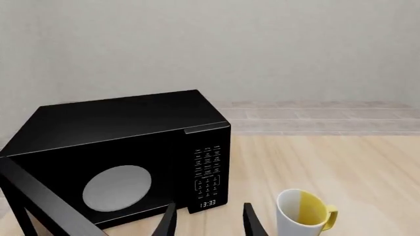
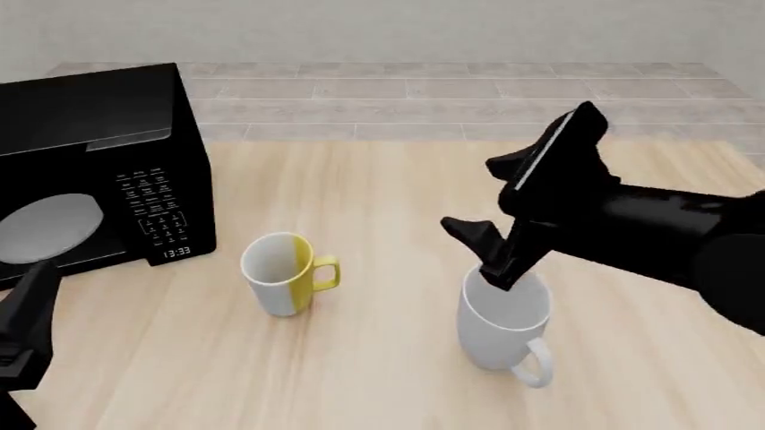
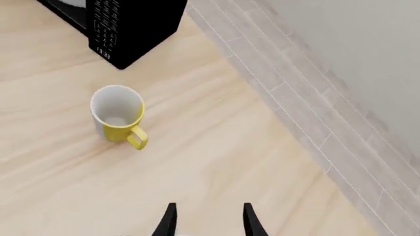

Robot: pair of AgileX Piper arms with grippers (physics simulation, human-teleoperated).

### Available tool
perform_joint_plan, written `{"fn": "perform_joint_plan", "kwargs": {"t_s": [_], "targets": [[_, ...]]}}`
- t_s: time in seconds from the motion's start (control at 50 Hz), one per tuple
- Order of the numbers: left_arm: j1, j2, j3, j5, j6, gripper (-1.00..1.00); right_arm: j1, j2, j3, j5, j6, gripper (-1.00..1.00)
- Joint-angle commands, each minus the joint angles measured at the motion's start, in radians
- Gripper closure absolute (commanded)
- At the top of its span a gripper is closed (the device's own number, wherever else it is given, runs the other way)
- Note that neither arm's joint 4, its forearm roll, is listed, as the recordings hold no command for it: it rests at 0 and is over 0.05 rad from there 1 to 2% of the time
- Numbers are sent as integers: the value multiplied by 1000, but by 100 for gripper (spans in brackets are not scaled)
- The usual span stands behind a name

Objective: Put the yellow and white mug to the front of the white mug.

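The yellow and white mug [image 2: 287,273] stands upright on the wooden table, its yellow handle pointing right; it also shows as the mug [image 1: 302,214] and the mug [image 3: 118,115]. The larger white mug [image 2: 506,324] stands to its right and nearer the front edge, handle toward the front. My right gripper [image 2: 478,253] hovers just over the white mug's rim, open and empty; in the right wrist view the right gripper [image 3: 208,206] has its fingers spread. My left gripper [image 1: 209,205] is open and empty, low at the near left, short of the yellow and white mug.
A black microwave [image 2: 102,170] fills the table's far left, with its door [image 1: 46,201] swung open toward my left arm [image 2: 24,336]. A tiled floor strip and a pale wall lie beyond the table's far edge.
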Motion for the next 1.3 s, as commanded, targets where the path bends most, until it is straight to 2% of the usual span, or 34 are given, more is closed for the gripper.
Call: {"fn": "perform_joint_plan", "kwargs": {"t_s": [0.02, 0.1, 0.36, 0.68, 0.86, 1.2, 1.3], "targets": [[0, 0, 0, 0, 0, -100, 59, 165, -142, 101, -95, -100], [0, 0, 0, 0, 0, -100, 65, 233, -188, 130, -137, -100], [0, 0, 0, 0, 0, -100, 118, 358, -303, 216, -156, -100], [0, 0, 0, 0, 0, -100, 126, 510, -442, 259, -230, -100], [0, 0, 0, 0, 0, -100, 142, 587, -509, 273, -233, -100], [0, -1, 0, 0, 0, -100, 210, 674, -516, 253, -189, -100], [0, 1, 0, 0, 0, -100, 192, 725, -540, 249, -199, -100]]}}
